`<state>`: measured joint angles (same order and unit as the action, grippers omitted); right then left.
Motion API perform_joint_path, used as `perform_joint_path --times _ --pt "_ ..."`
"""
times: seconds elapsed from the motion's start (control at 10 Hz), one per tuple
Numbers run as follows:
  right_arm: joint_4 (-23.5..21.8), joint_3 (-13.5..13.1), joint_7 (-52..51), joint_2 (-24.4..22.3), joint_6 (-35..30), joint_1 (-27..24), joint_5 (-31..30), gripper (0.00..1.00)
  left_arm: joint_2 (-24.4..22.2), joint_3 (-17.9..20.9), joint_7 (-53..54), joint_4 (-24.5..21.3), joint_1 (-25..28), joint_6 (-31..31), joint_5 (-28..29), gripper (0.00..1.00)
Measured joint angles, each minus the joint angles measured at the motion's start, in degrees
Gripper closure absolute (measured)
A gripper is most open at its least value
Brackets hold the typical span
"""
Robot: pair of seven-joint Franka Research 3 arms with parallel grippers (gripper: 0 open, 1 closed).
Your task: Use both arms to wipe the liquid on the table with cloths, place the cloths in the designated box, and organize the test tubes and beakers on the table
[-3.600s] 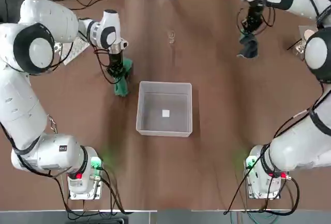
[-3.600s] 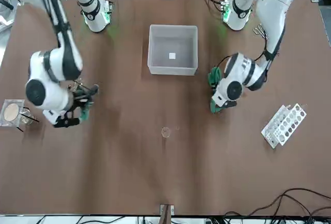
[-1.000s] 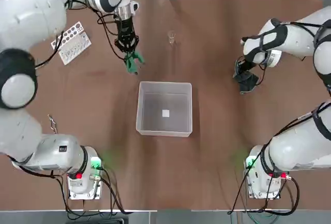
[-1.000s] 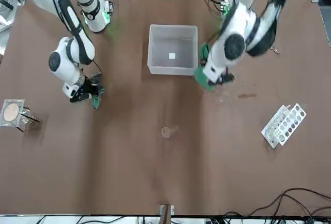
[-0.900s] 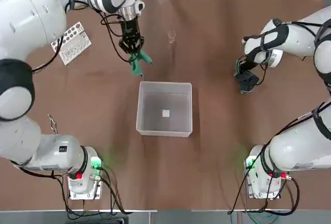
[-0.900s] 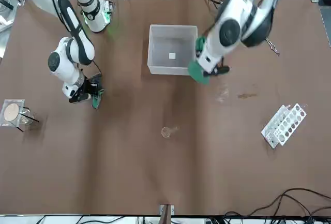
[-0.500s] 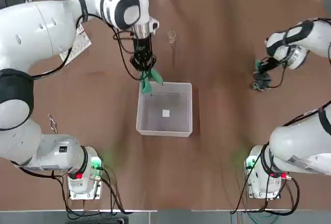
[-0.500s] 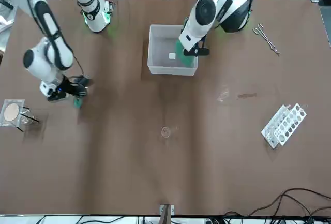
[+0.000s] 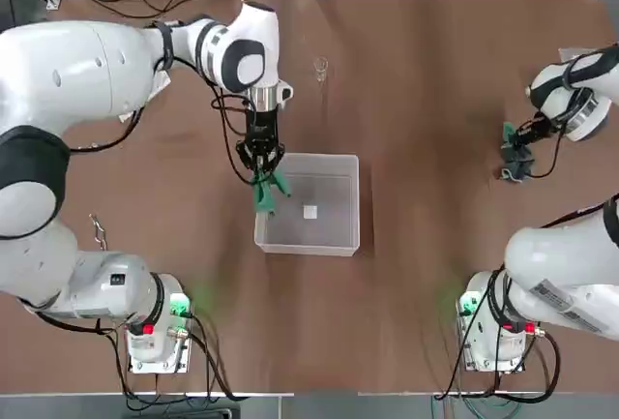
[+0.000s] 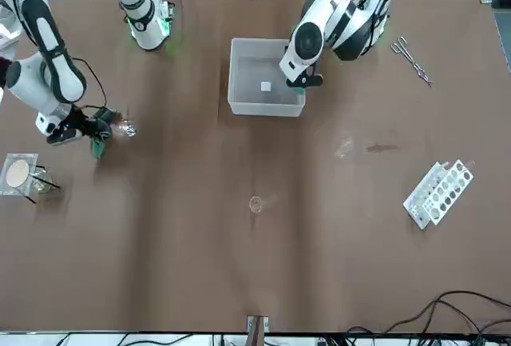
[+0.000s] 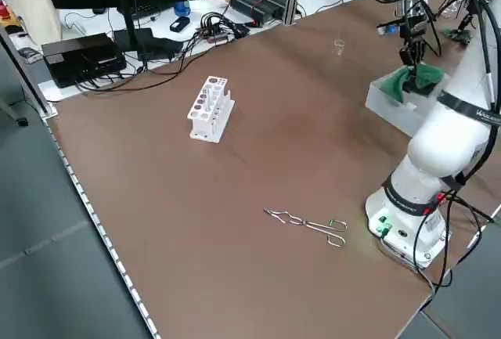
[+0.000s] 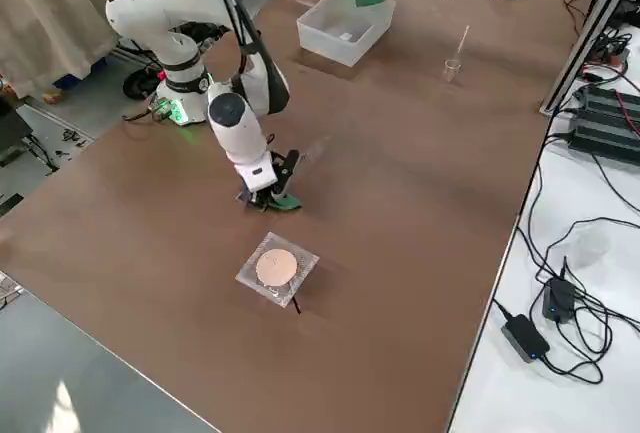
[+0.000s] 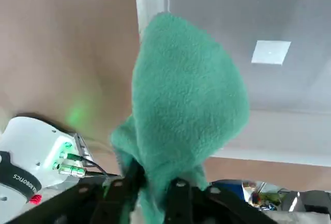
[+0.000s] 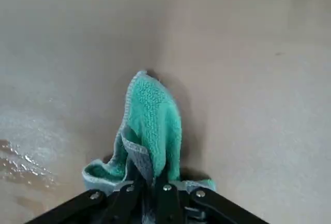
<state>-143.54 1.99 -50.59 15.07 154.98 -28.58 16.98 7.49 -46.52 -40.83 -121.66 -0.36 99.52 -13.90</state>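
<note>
Surface (image 9: 406, 100): wide brown tabletop carrying every item; a wet smear shows near the right tool in the right wrist view.

Left arm (image 9: 87, 51): reaches from the robot's left to the box's left rim.

Box (image 9: 343, 235): translucent rectangular bin at mid-surface, a small white square on its floor.

Test-tube rack (image 10: 437, 192): white, holed, standing well apart from the box on the robot's left.

Green cloth (image 9: 271, 187): hangs from the left tool over the box's left edge, partly above the interior. Judged light, limp and absorbent; it will drape and fold, so a pinch on a gathered bunch suits it better than a grip on a flat edge.

Second cloth (image 9: 513, 153): green face with grey underside, bunched on the surface at the far right, well apart from the box. Probably damp, hence slightly heavier and clingy.

Left tool (image 9: 263, 161): pointing down, fingers near together with the green cloth's upper fold between them; whether the pinch is slackening cannot be told.

Right tool (image 14: 154, 183): fingers pressed together, pinching the second cloth against the surface.

Small glass vessel (image 9: 320, 70): beyond the box; fragile.
</note>
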Motion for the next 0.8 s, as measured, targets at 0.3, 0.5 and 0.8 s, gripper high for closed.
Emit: perform_joint_path --times 0.3,0.5,0.8 --pt "-1.82 -0.07 7.87 -1.24 -1.02 4.51 0.89 0.9 0.73 0.01 0.37 2.59 0.22 2.3 0.0 0.47" --pt "-3.32 -0.15 11.43 -2.08 -1.34 13.71 9.14 0.9 1.69 1.33 0.39 7.93 0.92 4.18 0.78 0.51" --pt "-3.21 -0.13 14.53 -1.73 -0.9 28.42 26.29 0.9 5.57 7.6 1.15 11.17 1.9 19.79 2.25 0.49"
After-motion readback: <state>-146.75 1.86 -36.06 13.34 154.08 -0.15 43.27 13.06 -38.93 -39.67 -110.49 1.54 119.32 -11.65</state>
